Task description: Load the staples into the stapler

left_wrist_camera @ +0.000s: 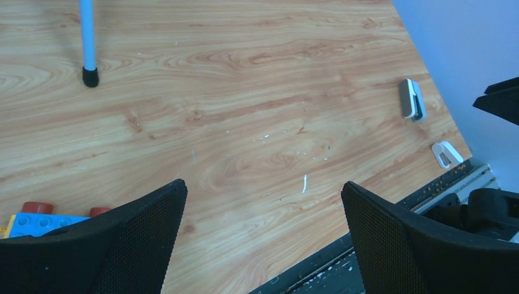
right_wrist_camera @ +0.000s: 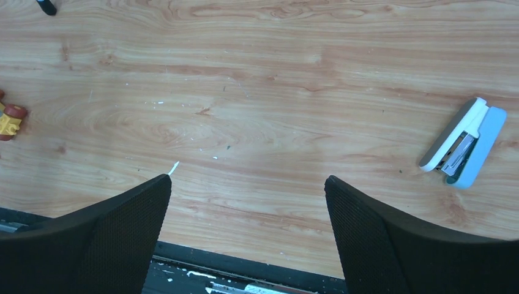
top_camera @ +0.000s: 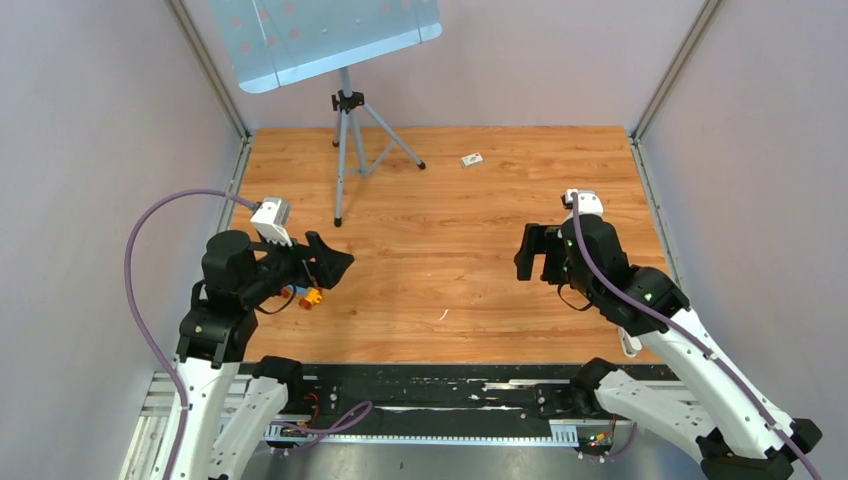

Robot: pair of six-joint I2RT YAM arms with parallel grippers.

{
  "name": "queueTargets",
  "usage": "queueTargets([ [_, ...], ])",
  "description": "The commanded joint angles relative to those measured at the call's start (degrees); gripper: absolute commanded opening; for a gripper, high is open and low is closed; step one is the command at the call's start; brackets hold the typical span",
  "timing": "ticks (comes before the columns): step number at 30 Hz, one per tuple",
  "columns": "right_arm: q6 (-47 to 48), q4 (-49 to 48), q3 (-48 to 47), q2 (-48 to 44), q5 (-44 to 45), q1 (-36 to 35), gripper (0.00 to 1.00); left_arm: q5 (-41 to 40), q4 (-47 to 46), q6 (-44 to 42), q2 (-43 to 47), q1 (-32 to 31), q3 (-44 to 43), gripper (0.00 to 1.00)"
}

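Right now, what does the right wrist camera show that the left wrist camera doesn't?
Only the right wrist: the open right gripper, and grey metal along the side of the stapler. Only the left wrist: the open left gripper, a blue toy block and a small white piece. Both: the stapler, a white sliver on the wood, and the black tripod foot.

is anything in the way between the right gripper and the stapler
Nothing visible does. In the right wrist view the stapler lies on the table, a little ahead of the open right gripper and off to the picture's right. Only bare wood shows between them.
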State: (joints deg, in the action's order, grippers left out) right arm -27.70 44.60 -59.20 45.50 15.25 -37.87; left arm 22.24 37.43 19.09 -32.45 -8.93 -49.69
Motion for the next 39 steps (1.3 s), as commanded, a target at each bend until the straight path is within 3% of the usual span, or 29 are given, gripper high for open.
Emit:
queueTargets([
  [1,-0.5,0.6,-1.3,0.5,5.1,-0.6,1.0,3.3,-3.5,3.8,0.2,0.5,2.2,1.0],
  [12,-2.7,0.4,-1.7,4.3,28.1,-0.5,0.99,6.7,-9.3,8.8,1.4,0.0,8.3,1.0],
  [16,-5.1,0.9,-1.6,9.1,34.0,4.0,0.98,7.7,-11.0,9.9,1.3,-0.8,10.8,1.0],
  [21,-9.7,2.5,-1.0,14.0,25.7,18.6,0.98,7.5,-6.3,6.0,0.6,-0.9,8.9,1.0],
  [27,-9.7,2.4,1.6,18.4,22.4,32.9,0.97,7.3,-2.4,4.1,1.1,-0.9,6.3,1.0],
  [37,7.0,-8.4,6.3,31.0,4.3,46.6,1.0,5.8,-0.7,2.5,1.4,-0.9,7.4,1.0],
  [39,9.1,-9.5,6.6,33.7,1.2,48.3,0.96,5.3,-0.1,2.2,0.6,-0.9,7.0,1.0],
])
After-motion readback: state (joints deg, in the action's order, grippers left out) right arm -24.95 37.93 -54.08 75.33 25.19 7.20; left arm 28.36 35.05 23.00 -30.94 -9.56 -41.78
